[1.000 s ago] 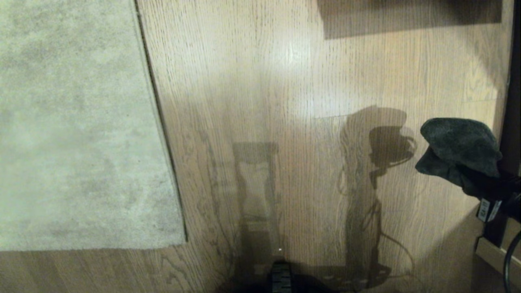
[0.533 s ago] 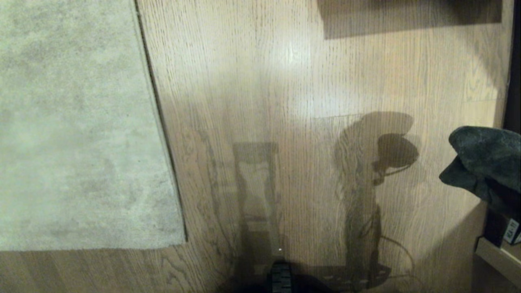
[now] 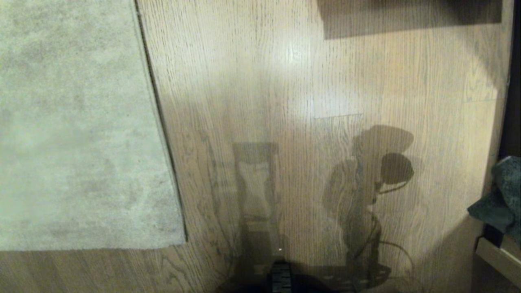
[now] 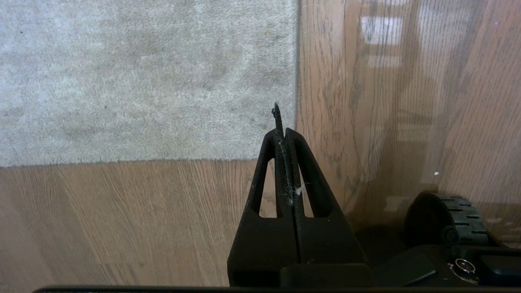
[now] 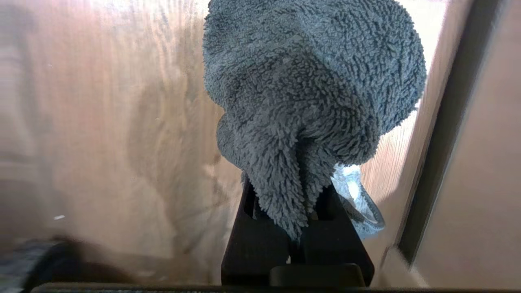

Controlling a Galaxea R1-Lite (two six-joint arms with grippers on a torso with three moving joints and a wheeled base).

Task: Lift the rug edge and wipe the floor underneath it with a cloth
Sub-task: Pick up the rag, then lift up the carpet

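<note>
The pale grey-beige rug point(image 3: 73, 122) lies flat on the left, and its rug edge point(image 3: 160, 122) runs away from me across the wood-grain floor point(image 3: 260, 81). The dark fuzzy cloth point(image 3: 500, 199) shows only at the right border of the head view. In the right wrist view the cloth point(image 5: 313, 89) bunches over my right gripper point(image 5: 299, 191), which is shut on it above the floor point(image 5: 101, 122). My left gripper point(image 4: 283, 132) is shut and holds nothing; it hangs over the rug's near corner point(image 4: 291, 152). Only lint clings between its fingers.
A dark shadowed block point(image 3: 407, 16) lies at the far right, and a dark upright strip point(image 3: 513, 81) runs down the right border. A pale ledge point(image 3: 494, 254) juts in at the near right. My base wheel point(image 4: 454, 219) sits close by.
My right gripper has carried the cloth to the right and nearer me, so most of it has left the head view. The rug and the left gripper have not moved.
</note>
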